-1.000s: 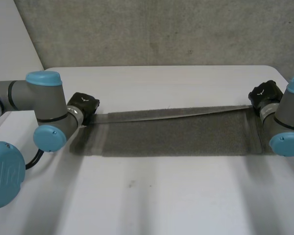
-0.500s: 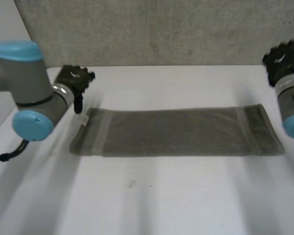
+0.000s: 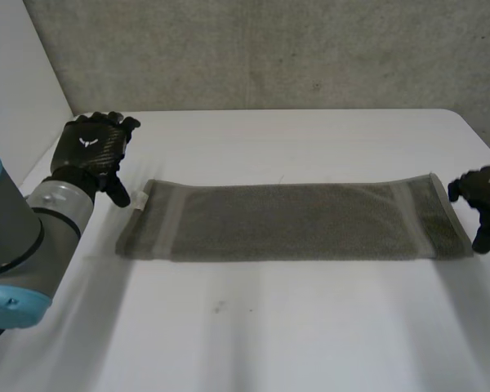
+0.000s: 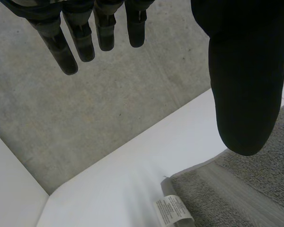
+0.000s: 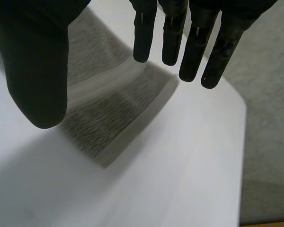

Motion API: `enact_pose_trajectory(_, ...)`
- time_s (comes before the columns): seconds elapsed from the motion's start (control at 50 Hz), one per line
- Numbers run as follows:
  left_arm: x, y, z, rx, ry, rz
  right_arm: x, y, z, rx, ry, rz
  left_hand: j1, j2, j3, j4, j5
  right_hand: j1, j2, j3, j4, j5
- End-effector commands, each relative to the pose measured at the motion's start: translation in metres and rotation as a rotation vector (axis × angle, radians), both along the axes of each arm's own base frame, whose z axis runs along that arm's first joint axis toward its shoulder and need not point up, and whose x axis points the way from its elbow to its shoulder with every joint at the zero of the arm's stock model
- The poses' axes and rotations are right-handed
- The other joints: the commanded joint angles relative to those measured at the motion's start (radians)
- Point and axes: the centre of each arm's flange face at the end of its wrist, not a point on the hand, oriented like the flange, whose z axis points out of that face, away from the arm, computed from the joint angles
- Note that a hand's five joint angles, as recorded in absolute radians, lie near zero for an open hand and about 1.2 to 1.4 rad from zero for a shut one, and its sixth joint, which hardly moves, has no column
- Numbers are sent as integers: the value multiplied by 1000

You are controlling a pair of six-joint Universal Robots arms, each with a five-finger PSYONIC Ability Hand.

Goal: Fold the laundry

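A grey towel (image 3: 294,220) lies flat on the white table (image 3: 253,327), folded into a long strip with paler bands near both short ends. My left hand (image 3: 94,151) hovers off its left end, open, fingers straight and apart from the thumb, holding nothing. Its wrist view looks down on the towel's corner (image 4: 236,189) and a white care label (image 4: 173,211). My right hand (image 3: 483,200) is beside the right end, open and empty. In the right wrist view straight fingers (image 5: 196,42) hang above the towel's end (image 5: 113,104).
A grey concrete wall (image 3: 261,53) runs behind the table. The table's far edge (image 3: 269,112) lies beyond the towel, and a pale panel (image 3: 20,82) stands at the left. Bare tabletop stretches in front of the towel.
Both hands let go of the towel's far edge, which dropped flat. They opened, rose away, and now the left sits off the left end, the right low beside the right end.
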Motion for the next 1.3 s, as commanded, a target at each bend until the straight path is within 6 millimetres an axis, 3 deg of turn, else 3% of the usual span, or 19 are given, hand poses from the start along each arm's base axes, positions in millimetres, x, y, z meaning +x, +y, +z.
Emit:
enact_pose_trajectory(0.02, 6, 0, -13, 31, 15, 16, -3, -3, -46, -77, -6, 16, -7, 1, -2, 0, -8, 154, 100, 87, 84, 96)
enact_pose_trajectory(0.22, 14, -6, -16, 17, 18, 41, -4, -16, -85, -122, 34, 27, -13, -4, -8, -6, -14, 327, 273, 260, 257, 269)
enact_pose_trajectory(0.62, 14, -8, -18, 7, 21, 44, -11, -26, -99, -109, 90, 39, -13, -4, -8, -6, -14, 665, 611, 598, 595, 607)
enact_pose_trajectory(0.66, 14, -9, -18, 7, 21, 46, -12, -30, -98, -117, 94, 32, -13, -4, -8, -6, -14, 1026, 972, 959, 956, 968)
enact_pose_trajectory(0.72, 14, -9, -18, 7, 21, 46, -14, -32, -97, -122, 98, 23, -13, -4, -8, -6, -14, 1028, 974, 961, 958, 970)
enact_pose_trajectory(0.88, 14, -8, -17, 5, 22, 46, -50, -50, -83, -171, 149, -132, -13, -4, -8, -6, -14, 1028, 974, 961, 958, 970)
enact_pose_trajectory(0.94, 14, -8, -17, 4, 22, 46, -87, -64, -72, -200, 208, -291, -13, -4, -8, -6, -14, 1028, 974, 961, 958, 970)
enact_pose_trajectory(1.06, 14, -8, -17, 4, 22, 46, -100, -68, -51, -256, 234, -348, -13, -4, -8, -6, -14, 1028, 974, 961, 958, 970)
enact_pose_trajectory(1.1, 14, -8, -17, 4, 22, 46, -85, -68, -32, -319, 226, -322, -13, -4, -8, -6, -14, 1028, 974, 961, 958, 970)
enact_pose_trajectory(1.12, 14, -8, -17, 4, 22, 46, -85, -68, -32, -319, 226, -322, -13, -4, -8, -6, -14, 1028, 974, 961, 958, 970)
enact_pose_trajectory(1.16, 14, -8, -17, 4, 22, 46, -47, -63, -2, -424, 207, -234, -13, -4, -8, -6, -14, 1028, 974, 961, 958, 970)
enact_pose_trajectory(1.18, 14, -8, -16, 3, 23, 47, -47, -63, -2, -424, 207, -233, -13, -4, -8, -6, -14, 1028, 974, 961, 958, 970)
enact_pose_trajectory(1.2, 14, -8, -16, 2, 23, 47, -24, -59, 12, -475, 192, -179, -13, -4, -8, -6, -14, 1028, 974, 961, 958, 970)
enact_pose_trajectory(1.22, 14, -8, -16, 2, 23, 47, -24, -58, 12, -475, 191, -179, -13, -4, -8, -6, -14, 1028, 974, 961, 958, 970)
enact_pose_trajectory(1.26, 14, -8, -16, 4, 22, 46, 29, -45, 27, -546, 157, -41, -13, -4, -8, -6, -14, 1028, 974, 961, 958, 970)
enact_pose_trajectory(1.28, 14, -8, -16, 4, 22, 46, 29, -45, 27, -546, 157, -41, -13, -4, -8, -6, -14, 1028, 974, 961, 958, 970)
enact_pose_trajectory(1.3, 14, -8, -16, 4, 22, 47, 58, -35, 34, -578, 134, 37, -13, -4, -8, -6, -14, 1028, 974, 961, 958, 970)
